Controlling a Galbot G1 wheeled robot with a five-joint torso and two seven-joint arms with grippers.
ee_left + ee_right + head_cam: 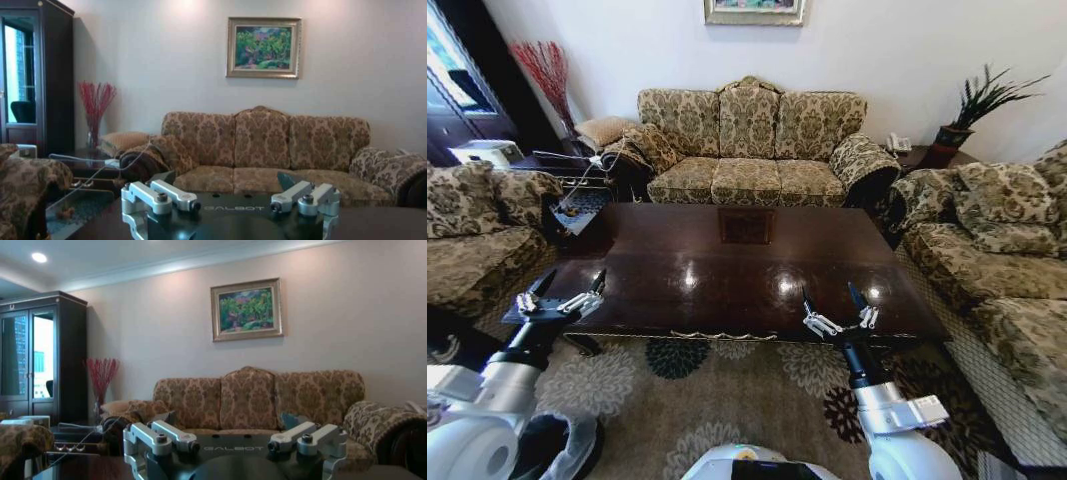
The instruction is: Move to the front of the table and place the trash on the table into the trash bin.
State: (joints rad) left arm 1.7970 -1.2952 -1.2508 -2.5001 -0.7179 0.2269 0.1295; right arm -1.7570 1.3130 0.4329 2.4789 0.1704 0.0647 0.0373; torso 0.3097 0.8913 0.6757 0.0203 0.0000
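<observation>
The bench [747,265] sat squarely ahead, glossy and dark, and its top lay bare from edge to edge apart from the small square inlay [747,226] and a few spots of glare, so there was no wad, wrapper or bottle to aim at. The trash bin [562,447] stood on the rug [727,400] down by the robot's left side, close under the left arm and partly hidden by it, its white liner folded over the rim. The left gripper [570,284] hovered at the bench's near left corner with fingers spread wide and nothing between them; in its wrist view the left gripper [225,177] looked level across the wood toward the sofa [749,150]. The right gripper [830,297] hung over the near edge further right, fingers equally wide and empty, and its own camera showed the right gripper [227,416] facing the same way. The risk here, as I judged it, was a reach at nothing: a glare spot taken for a silvery wrapper would send fingertips down onto polished wood and scratch it. The second danger was the bin itself: tucked so near the left elbow and the base, it could be tipped by any swing or turn.
</observation>
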